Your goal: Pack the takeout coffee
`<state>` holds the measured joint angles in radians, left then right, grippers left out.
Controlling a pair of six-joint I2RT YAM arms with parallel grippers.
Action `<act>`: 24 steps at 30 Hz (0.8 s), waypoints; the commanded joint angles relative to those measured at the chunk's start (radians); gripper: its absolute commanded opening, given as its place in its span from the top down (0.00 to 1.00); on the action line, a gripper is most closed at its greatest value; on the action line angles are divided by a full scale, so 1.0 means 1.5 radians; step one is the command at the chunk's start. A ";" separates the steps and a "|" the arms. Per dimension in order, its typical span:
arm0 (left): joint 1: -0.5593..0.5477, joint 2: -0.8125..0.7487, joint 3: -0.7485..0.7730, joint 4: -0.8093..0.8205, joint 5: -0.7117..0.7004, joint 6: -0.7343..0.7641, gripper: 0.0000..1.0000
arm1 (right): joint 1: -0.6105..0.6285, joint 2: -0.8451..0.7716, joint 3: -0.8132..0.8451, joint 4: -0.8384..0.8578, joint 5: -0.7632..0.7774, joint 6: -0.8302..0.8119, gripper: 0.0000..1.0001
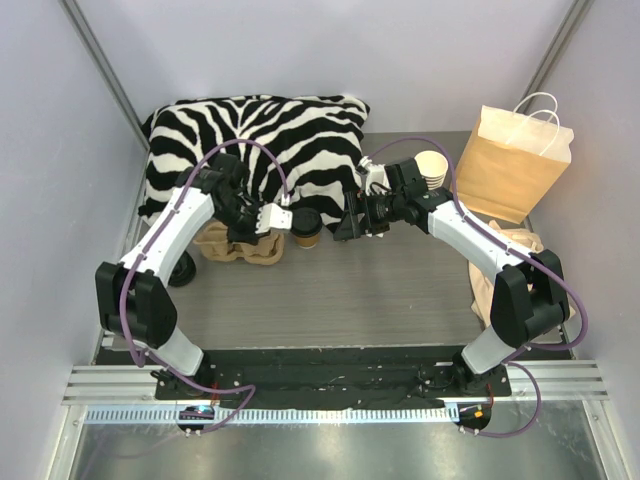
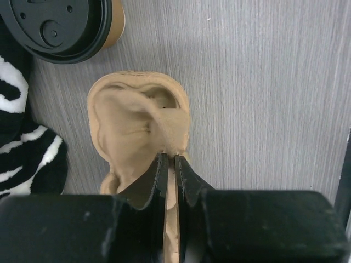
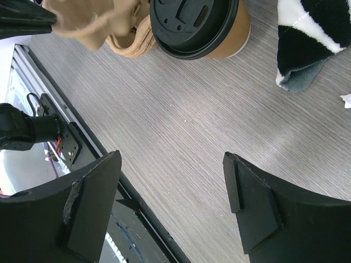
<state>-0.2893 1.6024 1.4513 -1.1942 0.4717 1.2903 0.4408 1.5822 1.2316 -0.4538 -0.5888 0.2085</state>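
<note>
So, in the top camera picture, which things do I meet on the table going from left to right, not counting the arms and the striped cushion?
cardboard cup tray → coffee cup with black lid → stack of lidless cups → paper bag with handles

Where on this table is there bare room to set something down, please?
The widest bare patch is the grey tabletop between the two arms, nearer than the takeout coffee. It is crowded back left, where the zebra pillow, the pulp carrier in the left gripper and the coffee bunch together, and by the paper bag at right.
</note>
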 commanded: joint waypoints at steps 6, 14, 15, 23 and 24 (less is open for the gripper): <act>-0.009 0.002 0.057 -0.063 0.043 -0.060 1.00 | -0.002 -0.014 0.021 0.003 -0.010 0.001 0.17; -0.013 0.013 0.006 0.046 -0.007 -0.147 0.94 | -0.003 -0.012 0.023 0.002 -0.009 0.000 0.17; -0.013 0.013 0.002 0.053 -0.015 -0.161 0.93 | -0.002 -0.012 0.023 0.001 -0.008 0.000 0.17; -0.007 -0.017 0.020 0.059 -0.006 -0.243 0.48 | -0.004 -0.013 0.039 -0.016 -0.005 -0.012 0.16; -0.002 -0.021 0.039 0.059 -0.004 -0.269 0.45 | -0.004 -0.014 0.043 -0.020 -0.005 -0.012 0.16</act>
<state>-0.3054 1.6180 1.4525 -1.1229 0.4492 1.0138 0.4408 1.5822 1.2385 -0.4725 -0.5892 0.2081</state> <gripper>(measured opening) 0.499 0.838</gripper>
